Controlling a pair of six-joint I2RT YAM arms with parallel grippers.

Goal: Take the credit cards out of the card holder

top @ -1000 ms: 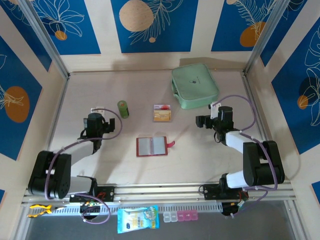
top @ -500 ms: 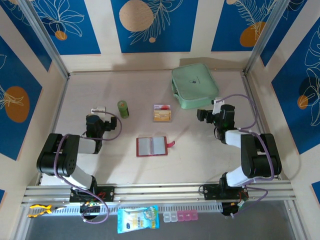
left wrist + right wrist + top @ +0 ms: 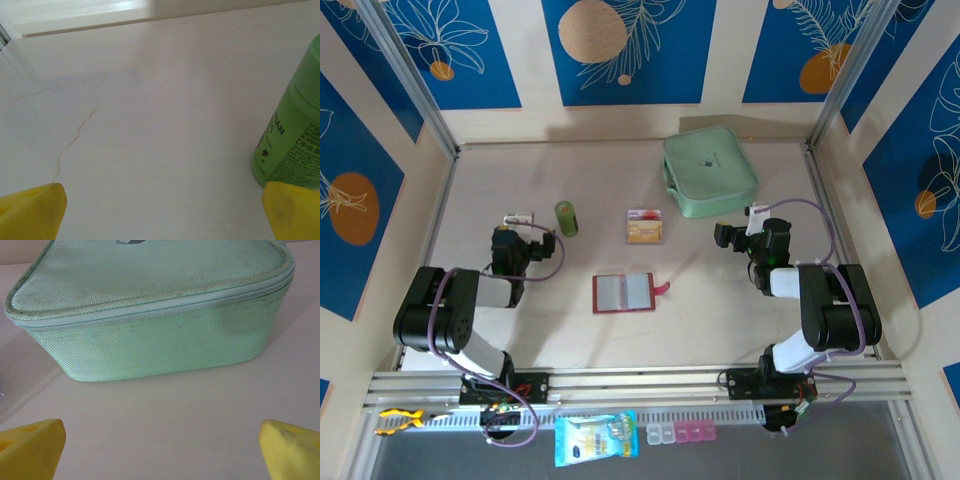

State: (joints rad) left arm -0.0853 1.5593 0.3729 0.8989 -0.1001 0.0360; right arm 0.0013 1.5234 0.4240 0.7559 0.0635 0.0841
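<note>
Left end effector (image 3: 162, 212) beside glossy green cylindrical bottle (image 3: 292, 135)

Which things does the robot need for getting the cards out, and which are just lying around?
For the job: card holder; credit cards.
Just lying about: green bottle; mint-green pouch.
</note>
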